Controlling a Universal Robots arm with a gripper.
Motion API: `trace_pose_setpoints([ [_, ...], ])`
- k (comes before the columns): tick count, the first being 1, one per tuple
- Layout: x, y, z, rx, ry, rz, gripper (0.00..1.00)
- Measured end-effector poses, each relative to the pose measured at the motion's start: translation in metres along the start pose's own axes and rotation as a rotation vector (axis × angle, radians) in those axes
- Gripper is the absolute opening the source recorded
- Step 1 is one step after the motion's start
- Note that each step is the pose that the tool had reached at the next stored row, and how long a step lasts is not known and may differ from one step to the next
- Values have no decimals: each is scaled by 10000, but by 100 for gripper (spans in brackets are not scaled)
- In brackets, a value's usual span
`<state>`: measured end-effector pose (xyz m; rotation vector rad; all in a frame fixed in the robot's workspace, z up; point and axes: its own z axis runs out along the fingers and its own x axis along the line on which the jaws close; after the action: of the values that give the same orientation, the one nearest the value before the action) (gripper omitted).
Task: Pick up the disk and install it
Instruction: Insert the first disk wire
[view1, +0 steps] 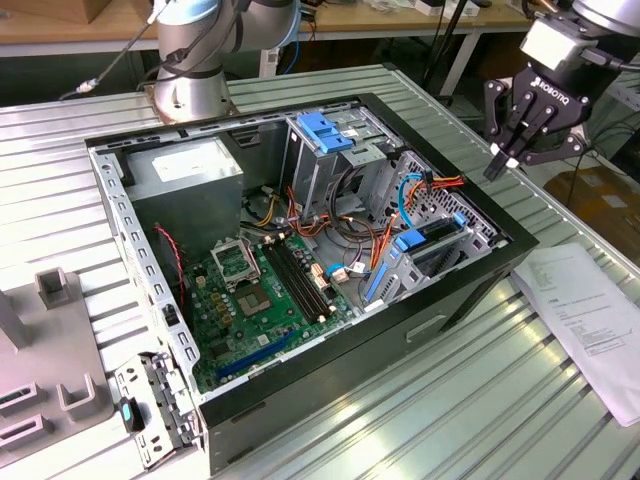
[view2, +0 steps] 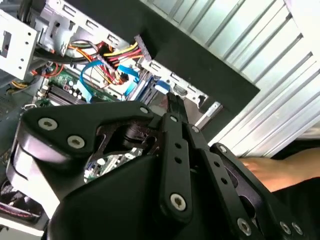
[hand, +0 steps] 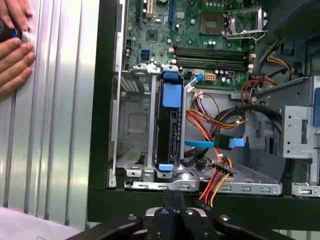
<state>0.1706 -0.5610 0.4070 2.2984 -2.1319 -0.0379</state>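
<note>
Blue-railed disk (hand: 167, 132) inside metal cage (hand: 131, 120)

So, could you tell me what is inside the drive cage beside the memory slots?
The disk stands on edge inside the drive cage, blue rails showing; its broad faces are covered.

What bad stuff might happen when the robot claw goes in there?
1. Loose cables lie right beside the disk. The gripper could snag them going in.
2. The metal cage sits close around the disk, so the gripper might bump metal.
3. A person's hand is over the table near the case. A swing that way might hit it.
</note>
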Motion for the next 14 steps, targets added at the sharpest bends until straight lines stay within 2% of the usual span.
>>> trace_pose_setpoints([
  [4, -12, -41, 16, -5, 12, -421, 11],
  [8, -16, -67, 20, -7, -12, -719, 11],
  [12, -16, -69, 25, -25, 12, -1980, 11],
  [14, -16, -71, 25, -30, 18, -2341, 11],
])
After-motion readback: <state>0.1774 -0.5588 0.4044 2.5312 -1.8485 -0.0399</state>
